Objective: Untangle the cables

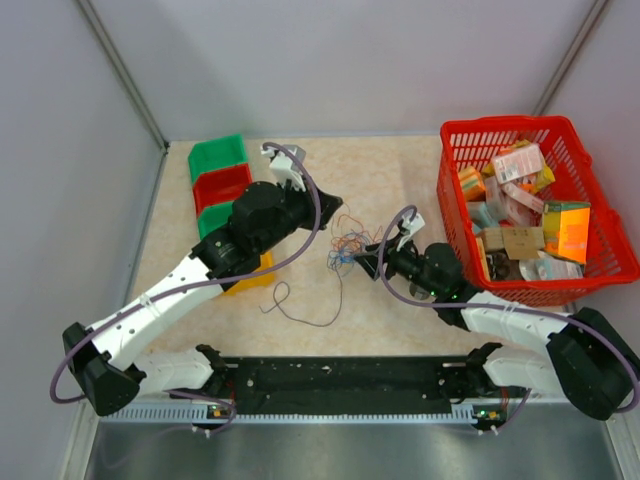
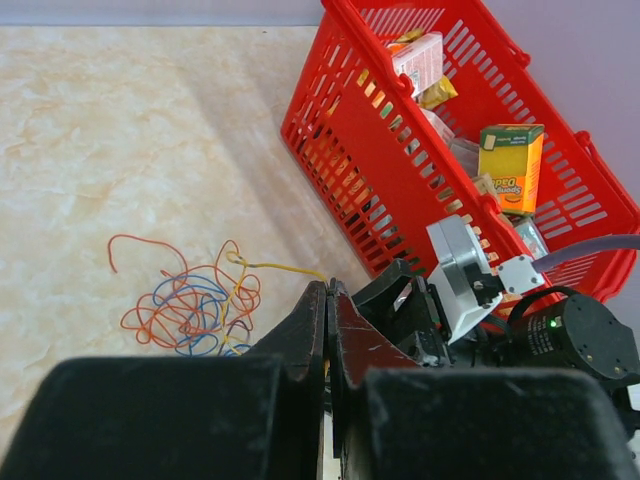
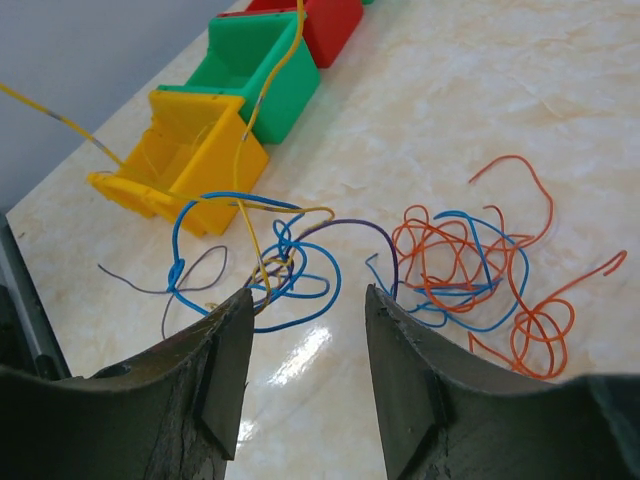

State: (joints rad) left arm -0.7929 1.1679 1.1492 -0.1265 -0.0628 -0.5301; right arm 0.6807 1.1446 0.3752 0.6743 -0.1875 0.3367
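The cables (image 1: 345, 245) lie in a loose tangle on the table (image 1: 400, 180), between the two arms. The right gripper (image 3: 305, 300) sits low just beside them, jaws spread and holding nothing. The tangle lies straight ahead of its fingertips, with blue loops nearest and orange loops toward the right of its wrist view.

The left gripper (image 2: 328, 300) is clenched, its fingers pressed together. A yellow wire (image 2: 285, 268) runs from the tangle to their tips, so it looks pinched there, though the contact itself is hard to make out.

The right arm is nearer the heap, so the next grab seems to be its to make: forward and down onto a blue loop, then pulling away from the yellow wire's line.

The right wrist view shows the yellow wire rising steeply out of frame above the coloured bins (image 3: 190, 150). The overhead view is too coarse to separate single strands, but it alone shows both arms flanking the heap.
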